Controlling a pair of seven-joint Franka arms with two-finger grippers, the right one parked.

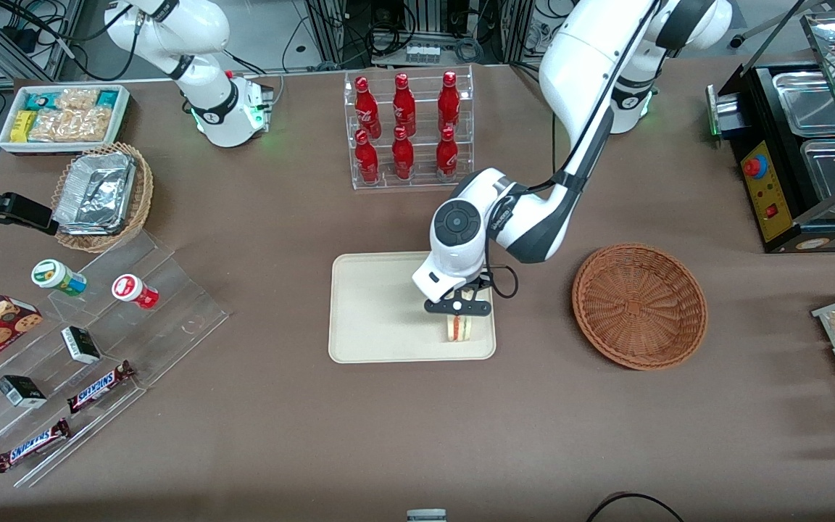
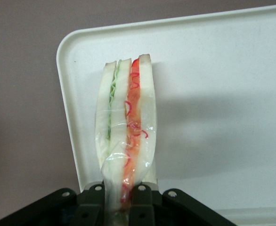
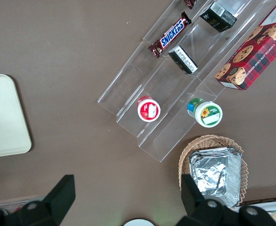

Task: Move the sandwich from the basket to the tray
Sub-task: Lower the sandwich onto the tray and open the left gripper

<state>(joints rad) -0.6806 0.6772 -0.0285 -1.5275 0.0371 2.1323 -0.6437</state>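
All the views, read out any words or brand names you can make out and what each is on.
"SNICKERS": bar on the clear stand; also on two bars in the front view.
"CHOCOLATE CHIP...": cookie box, the rest unreadable.
Cups, small dark boxes, bottles: labels unreadable.
The hand holds the sandwich over the tray; no text there.

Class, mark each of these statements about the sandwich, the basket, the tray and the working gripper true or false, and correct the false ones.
1. The gripper is shut on the sandwich. True.
2. The sandwich is in the basket. False: the basket holds nothing; the sandwich is over the tray.
3. The sandwich is near the tray's edge closest to the basket. True.
4. The gripper hovers above the bottle rack. False: it is above the tray.
5. The sandwich shows red and green filling. True.
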